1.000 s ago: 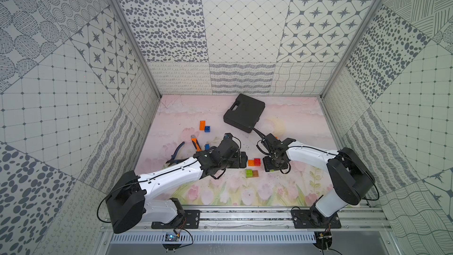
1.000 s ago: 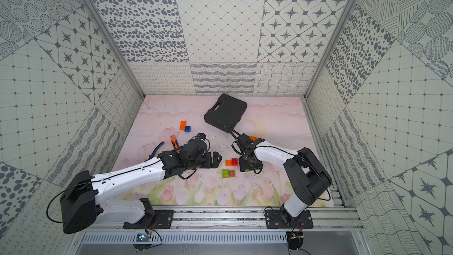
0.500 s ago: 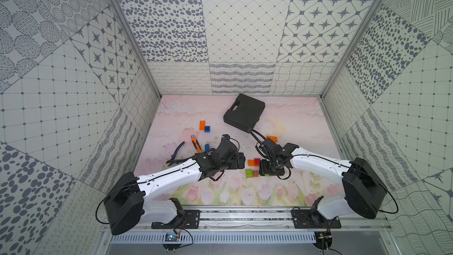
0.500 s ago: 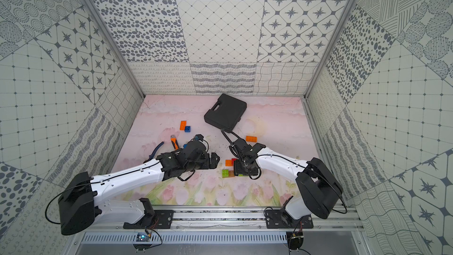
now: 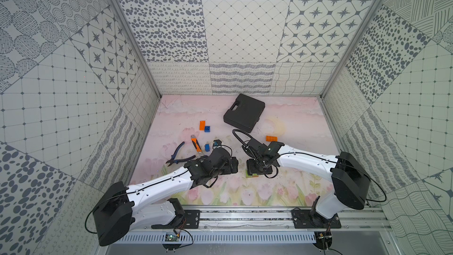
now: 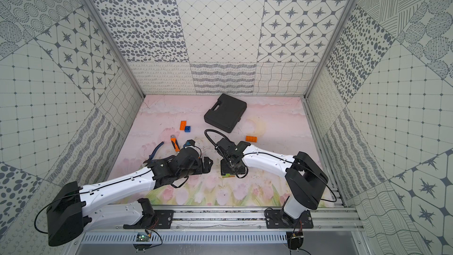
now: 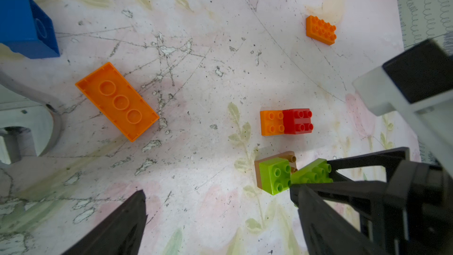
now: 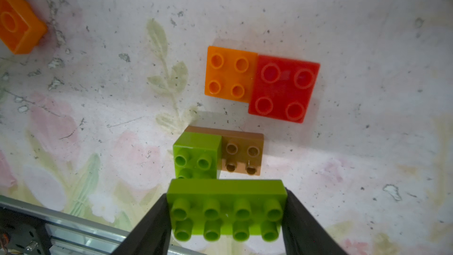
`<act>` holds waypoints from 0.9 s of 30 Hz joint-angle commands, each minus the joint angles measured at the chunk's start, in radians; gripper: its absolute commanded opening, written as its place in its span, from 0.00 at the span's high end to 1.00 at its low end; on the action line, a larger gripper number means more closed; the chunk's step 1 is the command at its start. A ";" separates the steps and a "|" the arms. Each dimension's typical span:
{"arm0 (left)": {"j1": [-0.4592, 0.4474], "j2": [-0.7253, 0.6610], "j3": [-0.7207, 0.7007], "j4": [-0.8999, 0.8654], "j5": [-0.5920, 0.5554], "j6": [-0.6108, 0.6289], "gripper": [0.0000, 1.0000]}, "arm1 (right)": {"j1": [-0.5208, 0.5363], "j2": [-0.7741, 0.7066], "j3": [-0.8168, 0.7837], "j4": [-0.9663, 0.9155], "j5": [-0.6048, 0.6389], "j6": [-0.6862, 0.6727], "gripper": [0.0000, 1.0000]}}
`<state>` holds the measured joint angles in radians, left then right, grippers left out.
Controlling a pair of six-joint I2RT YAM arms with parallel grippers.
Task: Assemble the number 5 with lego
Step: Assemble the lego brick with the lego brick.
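Note:
My right gripper (image 8: 226,208) is shut on a long green lego brick (image 8: 226,213), studs toward the camera, held by its short ends just above the mat. Right beside it a short green brick (image 8: 196,155) sits on a brown brick (image 8: 242,158). Beyond them a red brick (image 8: 284,87) sits on one end of an orange one (image 8: 229,74). In both top views the right gripper (image 5: 257,170) (image 6: 231,168) covers these bricks. My left gripper (image 7: 217,192) (image 5: 234,165) stands open and empty just to their left. An upturned orange brick (image 7: 117,101) lies nearby.
An orange brick (image 5: 271,138) lies behind the right arm, another orange (image 5: 202,125) and a blue one (image 5: 207,129) farther back, a blue one (image 5: 207,147) by the left wrist. Blue-handled pliers (image 5: 179,155), an orange-handled tool (image 5: 195,143) and a black case (image 5: 245,112) lie around.
My right gripper has carried the long green brick left and toward the front, and now covers the small brick groups in the top views. The left arm has drawn back a little.

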<state>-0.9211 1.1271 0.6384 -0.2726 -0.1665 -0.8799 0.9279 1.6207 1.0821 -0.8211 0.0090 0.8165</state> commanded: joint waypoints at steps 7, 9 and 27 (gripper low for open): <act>0.016 -0.096 -0.061 0.070 -0.042 -0.005 0.00 | 0.034 0.062 0.070 -0.056 0.052 0.056 0.40; 0.018 -0.096 -0.062 0.074 -0.037 -0.006 0.00 | 0.036 0.070 0.073 -0.055 0.052 0.057 0.40; 0.022 -0.074 -0.049 0.078 -0.022 -0.002 0.00 | 0.045 0.115 0.096 -0.024 0.072 0.072 0.40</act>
<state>-0.9089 1.0485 0.5823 -0.2279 -0.1825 -0.8829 0.9668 1.7081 1.1538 -0.8627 0.0692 0.8829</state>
